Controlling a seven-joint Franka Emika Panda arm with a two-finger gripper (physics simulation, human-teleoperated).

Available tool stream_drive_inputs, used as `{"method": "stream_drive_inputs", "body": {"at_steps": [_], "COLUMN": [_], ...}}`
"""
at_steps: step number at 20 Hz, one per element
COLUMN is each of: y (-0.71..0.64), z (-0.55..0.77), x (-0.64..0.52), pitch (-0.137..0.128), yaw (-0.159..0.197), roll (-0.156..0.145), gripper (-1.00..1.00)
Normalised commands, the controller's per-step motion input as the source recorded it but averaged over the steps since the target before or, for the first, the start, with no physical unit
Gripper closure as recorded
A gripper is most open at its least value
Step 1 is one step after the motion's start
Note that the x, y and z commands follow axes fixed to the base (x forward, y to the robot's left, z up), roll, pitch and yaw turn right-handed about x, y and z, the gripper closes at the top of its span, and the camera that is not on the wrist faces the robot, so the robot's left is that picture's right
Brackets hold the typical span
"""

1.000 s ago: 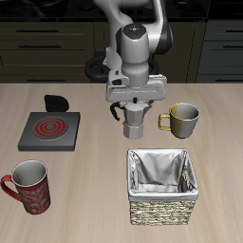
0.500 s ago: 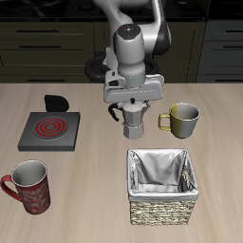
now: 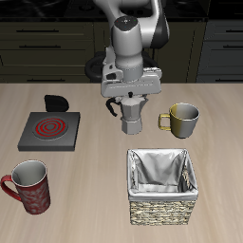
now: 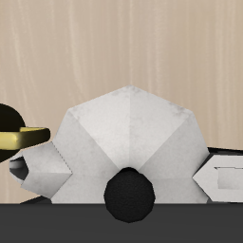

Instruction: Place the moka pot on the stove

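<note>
- Pale wooden table (image 3: 95, 176) before dark cabinets carries the stove (image 3: 49, 130), well apart from our moka pot (image 3: 131, 118)
- We see the gripper (image 3: 130, 98) clasping the moka pot's top, seemingly just off the table
- Beside it stands an olive mug (image 3: 181, 119)

Moka pot (image 3: 131, 116): silver-grey, faceted body, narrow waist, upright; upper part partly hidden in the exterior view. The wrist view shows its faceted lid with black knob (image 4: 128, 195). Stove (image 3: 48, 130): flat, square, dark grey, red concentric coil rings, black knob block at the middle of its rear edge; lies flat on the bench, well apart from the pot.
</note>
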Motion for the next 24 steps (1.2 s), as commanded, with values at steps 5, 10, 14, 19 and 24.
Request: {"method": "stream_drive_inputs", "body": {"at_steps": [5, 10, 14, 19, 24], "y": [-0.11, -0.17, -0.12, -0.12, -0.18], "z": [0.38, 0.41, 0.2, 0.08, 0.14], "x": [-0.14, -0.15, -0.09, -0.04, -0.02], "pitch": [-0.087, -0.058, -0.036, -0.006, -0.013], "yaw": [0.031, -0.013, 0.006, -0.004, 0.001], "roll": [0.002, -0.012, 0.001, 0.008, 0.01], "gripper": [1.0, 1.0, 1.0, 1.0, 1.0]}}
